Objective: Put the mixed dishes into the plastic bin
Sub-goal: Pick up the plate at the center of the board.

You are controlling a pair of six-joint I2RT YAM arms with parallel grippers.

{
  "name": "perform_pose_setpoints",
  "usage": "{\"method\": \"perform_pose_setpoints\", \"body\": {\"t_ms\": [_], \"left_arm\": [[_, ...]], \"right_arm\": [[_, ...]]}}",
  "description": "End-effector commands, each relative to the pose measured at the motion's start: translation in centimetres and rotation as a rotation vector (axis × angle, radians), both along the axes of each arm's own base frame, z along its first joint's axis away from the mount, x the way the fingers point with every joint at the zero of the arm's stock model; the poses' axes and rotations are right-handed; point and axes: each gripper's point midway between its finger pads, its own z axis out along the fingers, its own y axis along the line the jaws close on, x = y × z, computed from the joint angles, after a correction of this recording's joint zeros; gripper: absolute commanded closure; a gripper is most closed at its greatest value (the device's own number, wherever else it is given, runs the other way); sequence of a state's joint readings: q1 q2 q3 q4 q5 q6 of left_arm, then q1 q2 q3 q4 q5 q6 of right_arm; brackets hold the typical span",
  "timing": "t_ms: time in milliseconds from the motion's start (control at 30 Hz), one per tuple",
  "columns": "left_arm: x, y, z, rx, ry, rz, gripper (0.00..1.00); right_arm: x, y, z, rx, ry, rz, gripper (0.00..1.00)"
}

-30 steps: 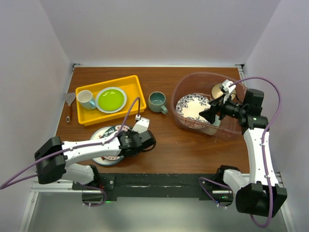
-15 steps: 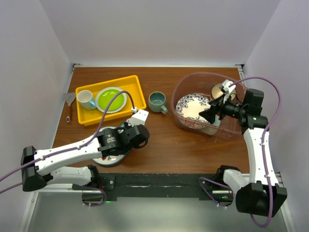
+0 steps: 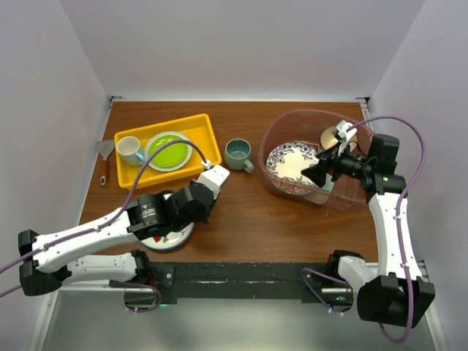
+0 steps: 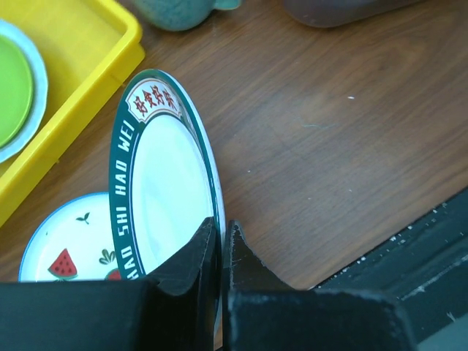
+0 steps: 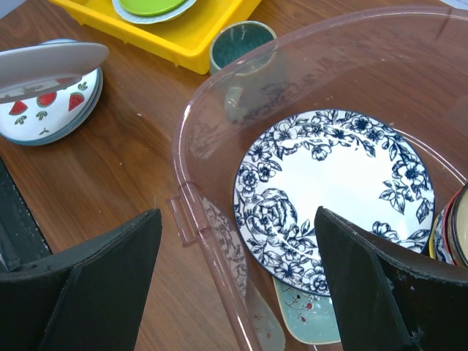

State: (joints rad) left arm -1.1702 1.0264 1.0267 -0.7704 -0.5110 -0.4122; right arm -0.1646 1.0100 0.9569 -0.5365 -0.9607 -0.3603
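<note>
my left gripper (image 4: pixel 221 232) was clenched on the rim of the green-banded plate (image 4: pixel 157 183), one finger on its white face and the other behind it. the plate stood tilted up on edge. just beyond my fingers, below the raised edge, lay the watermelon plate (image 4: pixel 62 252), and past that the yellow tray (image 4: pixel 88 80).

the pinch caught only a thin bite of rim. to carry well, i judged i should lift clear of the watermelon plate before swinging. i should also move slowly so the plate could not pivot in my grip, and pass on the near side of the grey-green mug (image 3: pixel 238 153).

the plastic bin (image 5: pixel 191 212) sat well apart from my left fingers, across bare wood. my right gripper (image 5: pixel 238 218) hung over it, spread wide and holding nothing. below those fingers the blue-patterned plate (image 5: pixel 336 197) lay on the bin's floor. i judged that arm should give way, or i should enter over the bin's near wall.

the left wrist view showed how little rim sat between my fingers, which the top view hid under the arm. the right wrist view showed the bin's contents, including a pale teal piece under the blue-patterned plate. it also showed my held plate from the side, raised off the stack. only the top view showed both arms and the whole path between them.
</note>
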Motion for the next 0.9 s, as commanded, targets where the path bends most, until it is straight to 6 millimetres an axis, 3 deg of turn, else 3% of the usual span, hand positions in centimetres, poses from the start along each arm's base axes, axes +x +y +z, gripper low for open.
{"method": "perform_pose_setpoints", "body": {"t_ms": [0,533,867], "left_arm": [[0.0,-2.5,5.2,-0.132,-0.110,-0.144,1.00],[0.0,-4.8,7.4,-0.165,-0.251,-0.328,1.00],[0.4,-5.0,7.0,-0.105,-0.323,-0.379,1.00]], "right_arm": [[0.3,0.1,0.3,0.006,-0.025,0.016,0.11],[0.0,0.5,0.2,0.020,-0.017,0.056,0.11],[-0.3,1.0,0.4,0.027,0.007,0.107,0.11]]}}
